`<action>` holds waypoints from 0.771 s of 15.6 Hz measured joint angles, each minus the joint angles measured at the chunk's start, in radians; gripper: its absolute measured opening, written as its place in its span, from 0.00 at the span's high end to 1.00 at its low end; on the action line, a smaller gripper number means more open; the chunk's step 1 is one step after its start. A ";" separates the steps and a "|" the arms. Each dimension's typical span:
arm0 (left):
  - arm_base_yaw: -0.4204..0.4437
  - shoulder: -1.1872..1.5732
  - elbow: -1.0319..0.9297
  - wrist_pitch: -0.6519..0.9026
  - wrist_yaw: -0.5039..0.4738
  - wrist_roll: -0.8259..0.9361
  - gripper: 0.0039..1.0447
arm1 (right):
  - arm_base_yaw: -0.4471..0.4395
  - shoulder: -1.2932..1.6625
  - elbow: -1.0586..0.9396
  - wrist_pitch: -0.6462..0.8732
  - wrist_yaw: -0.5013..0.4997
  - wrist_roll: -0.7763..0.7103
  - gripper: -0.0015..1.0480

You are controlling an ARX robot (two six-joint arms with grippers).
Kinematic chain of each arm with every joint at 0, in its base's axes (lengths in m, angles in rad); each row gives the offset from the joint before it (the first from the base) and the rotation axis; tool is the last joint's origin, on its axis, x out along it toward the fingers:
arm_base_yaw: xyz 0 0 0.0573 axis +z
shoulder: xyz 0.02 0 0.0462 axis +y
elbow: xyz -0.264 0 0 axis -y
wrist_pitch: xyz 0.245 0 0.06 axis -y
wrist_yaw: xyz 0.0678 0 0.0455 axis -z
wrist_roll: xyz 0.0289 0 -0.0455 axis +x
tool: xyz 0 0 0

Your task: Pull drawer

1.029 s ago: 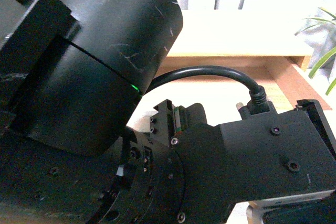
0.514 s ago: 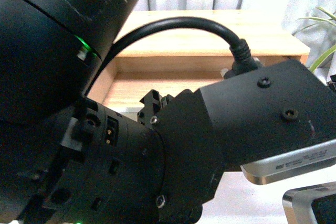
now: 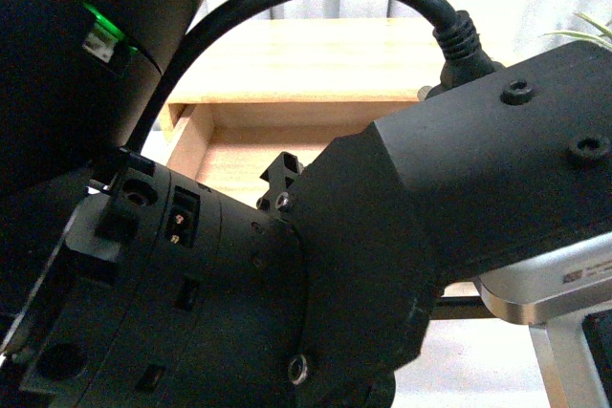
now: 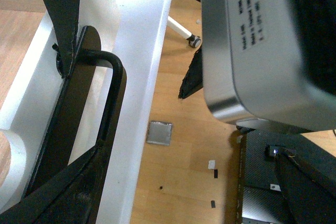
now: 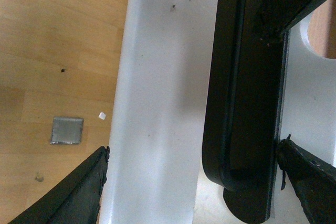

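The drawer (image 4: 143, 51) has a white front with a black bar handle (image 4: 114, 90) and a half-round notch (image 4: 6, 153) in its top edge. My left gripper (image 4: 184, 195) is open. One finger (image 4: 58, 192) lies against the handle's bar and the other (image 4: 310, 187) is far off over the floor. My right gripper (image 5: 191, 187) is also open, and the handle's end (image 5: 239, 129) sits between its fingers (image 5: 73, 192) on the white front (image 5: 163, 77). In the front view, black arm parts hide most of the drawer's light wood inside (image 3: 277, 136).
A wooden top (image 3: 335, 54) spans above the drawer opening. Below is a wood floor with a small metal plate (image 4: 159, 132), which the right wrist view also shows (image 5: 66, 130). The right arm's silver camera housing (image 4: 247, 51) hangs close to my left gripper. A caster wheel (image 4: 195, 40) stands on the floor.
In the front view the black arm parts and the cable have risen and shifted. The wooden opening has stayed in place behind them.
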 joint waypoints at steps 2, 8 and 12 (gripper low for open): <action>0.015 -0.036 -0.002 0.022 0.031 -0.026 0.06 | 0.000 -0.013 0.008 -0.018 -0.003 0.014 0.06; 0.138 -0.162 -0.062 0.265 0.127 -0.270 0.06 | -0.083 -0.097 0.079 -0.071 -0.164 0.200 0.06; 0.389 -0.257 -0.144 0.513 -0.118 -0.630 0.06 | -0.224 -0.168 0.040 0.237 -0.247 0.562 0.06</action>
